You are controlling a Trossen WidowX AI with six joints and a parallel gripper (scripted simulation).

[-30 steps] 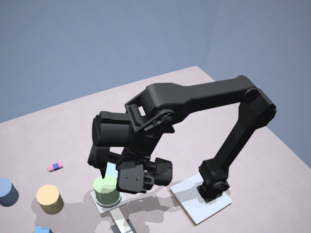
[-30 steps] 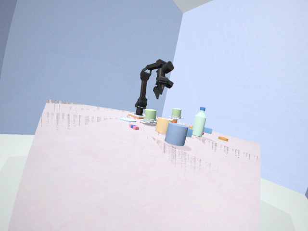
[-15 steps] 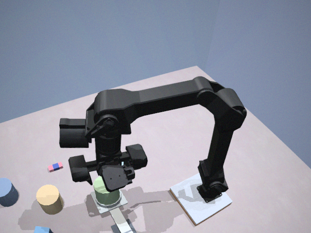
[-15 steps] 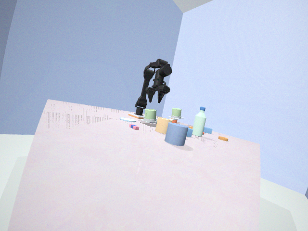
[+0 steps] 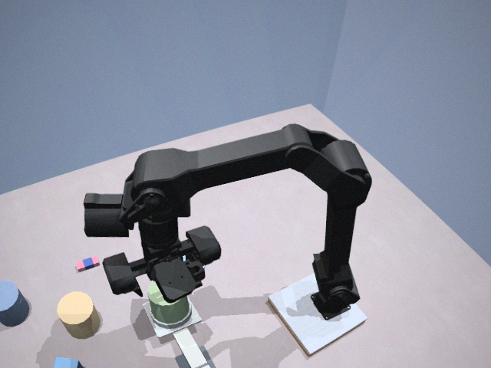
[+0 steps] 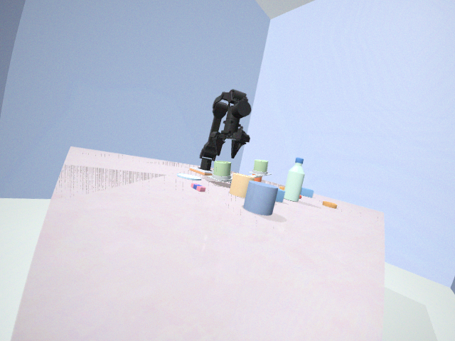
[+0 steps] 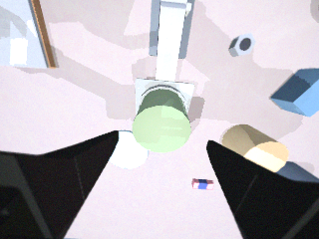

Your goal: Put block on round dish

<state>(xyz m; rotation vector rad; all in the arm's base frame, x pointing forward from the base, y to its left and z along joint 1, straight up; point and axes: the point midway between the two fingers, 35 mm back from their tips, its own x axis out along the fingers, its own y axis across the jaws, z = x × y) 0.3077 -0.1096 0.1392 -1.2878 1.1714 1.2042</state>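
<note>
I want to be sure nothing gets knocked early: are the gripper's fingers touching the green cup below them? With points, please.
Apart: the exterior view shows the fingers (image 6: 228, 153) ending above the green cup (image 5: 168, 304) (image 6: 222, 168) (image 7: 161, 127).

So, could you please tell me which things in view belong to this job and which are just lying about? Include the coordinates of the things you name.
Job:
- green cups (image 5: 170, 310) (image 6: 222, 168) (image 7: 161, 126)
- balance (image 5: 190, 348) (image 6: 221, 178) (image 7: 169, 47)
- round dish (image 6: 188, 177) (image 7: 131, 155)

Lying about:
- blue cylinder (image 5: 14, 307) (image 6: 260, 198) (image 7: 298, 171)
- tan cylinder (image 5: 79, 314) (image 6: 240, 185) (image 7: 249, 141)
- green bottle (image 6: 294, 183)
- orange ring (image 6: 329, 204)
- pink-and-blue bar (image 5: 87, 263) (image 6: 197, 187) (image 7: 202, 184)

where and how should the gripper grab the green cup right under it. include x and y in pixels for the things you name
Probably by the upper side wall, coming straight down with one finger on each side. The cup (image 5: 169, 310) (image 6: 222, 168) (image 7: 161, 130) stands upright, round and straight-sided, with no handle showing, and the open gripper (image 5: 160, 277) (image 6: 226, 155) (image 7: 162, 138) already hangs over it, pointing down.
</note>
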